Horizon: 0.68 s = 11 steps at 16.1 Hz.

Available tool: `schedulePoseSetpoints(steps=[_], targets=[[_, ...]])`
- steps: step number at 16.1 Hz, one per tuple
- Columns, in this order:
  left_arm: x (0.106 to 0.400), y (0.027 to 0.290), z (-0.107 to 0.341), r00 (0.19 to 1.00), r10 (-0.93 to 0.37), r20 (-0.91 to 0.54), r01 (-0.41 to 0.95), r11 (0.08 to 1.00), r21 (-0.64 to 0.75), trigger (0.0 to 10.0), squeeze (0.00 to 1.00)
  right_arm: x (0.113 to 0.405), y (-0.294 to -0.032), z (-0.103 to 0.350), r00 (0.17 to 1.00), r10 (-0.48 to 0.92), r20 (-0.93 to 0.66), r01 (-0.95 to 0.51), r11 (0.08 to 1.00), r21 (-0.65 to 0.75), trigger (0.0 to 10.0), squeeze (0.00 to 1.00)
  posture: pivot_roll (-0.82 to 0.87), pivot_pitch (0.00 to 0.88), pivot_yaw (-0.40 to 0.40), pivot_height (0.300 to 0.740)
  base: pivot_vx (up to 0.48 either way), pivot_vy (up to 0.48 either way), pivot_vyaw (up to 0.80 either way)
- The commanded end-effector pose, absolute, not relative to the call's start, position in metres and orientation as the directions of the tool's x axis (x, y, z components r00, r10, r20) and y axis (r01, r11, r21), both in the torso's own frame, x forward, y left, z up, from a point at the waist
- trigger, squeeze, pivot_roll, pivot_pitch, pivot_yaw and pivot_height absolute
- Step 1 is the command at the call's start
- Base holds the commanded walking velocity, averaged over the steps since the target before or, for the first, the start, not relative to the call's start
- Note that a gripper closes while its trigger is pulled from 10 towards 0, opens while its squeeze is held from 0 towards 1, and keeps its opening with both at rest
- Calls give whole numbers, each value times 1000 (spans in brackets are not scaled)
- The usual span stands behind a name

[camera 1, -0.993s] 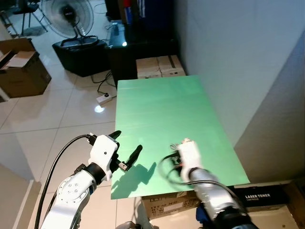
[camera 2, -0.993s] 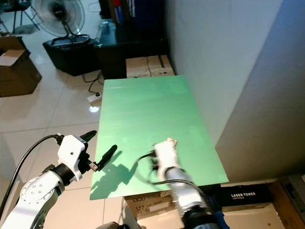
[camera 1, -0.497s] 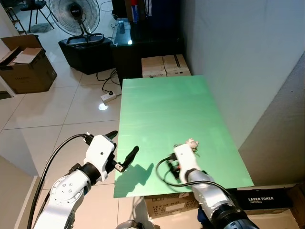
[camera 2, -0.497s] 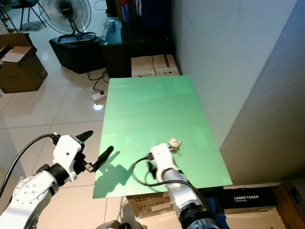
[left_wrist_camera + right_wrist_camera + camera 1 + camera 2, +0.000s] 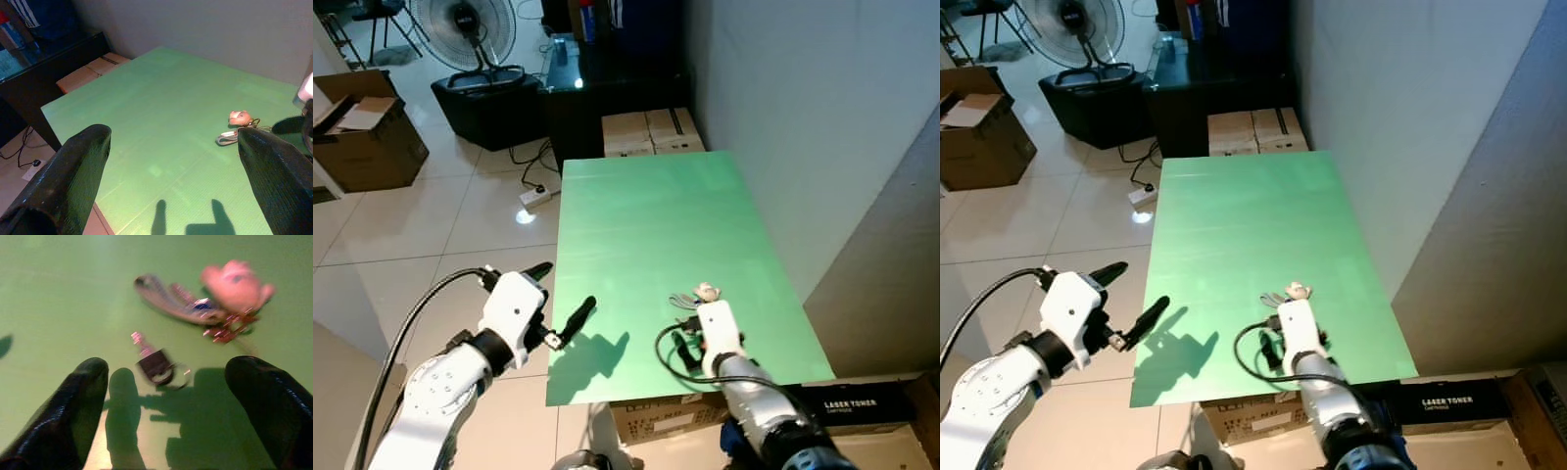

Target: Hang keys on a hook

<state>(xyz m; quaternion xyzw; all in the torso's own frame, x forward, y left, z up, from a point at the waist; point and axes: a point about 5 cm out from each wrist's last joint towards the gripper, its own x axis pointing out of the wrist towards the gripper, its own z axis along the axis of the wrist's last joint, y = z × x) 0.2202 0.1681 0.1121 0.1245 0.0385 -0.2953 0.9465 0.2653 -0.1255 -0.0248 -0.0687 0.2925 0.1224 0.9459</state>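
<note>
The keys (image 5: 696, 295) lie on the green table (image 5: 646, 206) near its front right part: a pink charm (image 5: 237, 281), a grey strap (image 5: 168, 298) and a small dark key on a ring (image 5: 155, 364). My right gripper (image 5: 168, 404) is open just short of them, low over the table, with the key between the lines of its two black fingers (image 5: 80, 396). My left gripper (image 5: 562, 295) is open at the table's front left edge, holding nothing. In the left wrist view the keys (image 5: 236, 128) lie ahead on the green surface.
A grey wall (image 5: 803, 117) runs along the table's right side. Cardboard boxes (image 5: 651, 130) and a black cabinet (image 5: 597, 93) stand behind the table. A fan (image 5: 465, 24), an open carton (image 5: 362, 127) and a power strip (image 5: 534, 197) are on the tiled floor to the left.
My right gripper has come down toward the keys and a little to the right. The head camera has shifted a little. My left gripper has stayed near the table's front left edge.
</note>
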Motion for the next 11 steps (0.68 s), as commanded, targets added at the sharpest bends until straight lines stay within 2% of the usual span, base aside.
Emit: schedulePoseSetpoints(steps=[1, 4, 7, 11], targets=[[219, 174, 117, 826, -542, -152, 563, 795, 225, 10000, 0, 269, -130, -22, 808, 210, -551, -281, 959, -46, 10000, 1000, 152, 85, 121, 740, 0, 0, 0], [217, 177, 118, 830, -534, -159, 558, 798, 230, 10000, 0, 271, -136, -20, 805, 233, -545, -306, 951, -46, 10000, 1000, 167, 93, 122, 740, 0, 0, 0], [211, 183, 122, 835, -523, -172, 550, 799, 241, 10000, 0, 272, -142, -20, 747, 350, -566, -454, 890, -50, 10000, 1000, 201, 109, 126, 740, 0, 0, 0], [209, 187, 127, 840, -513, -176, 542, 802, 250, 10000, 0, 277, -148, -16, 733, 365, -574, -482, 874, -59, 10000, 1000, 228, 117, 123, 740, 0, 0, 0]])
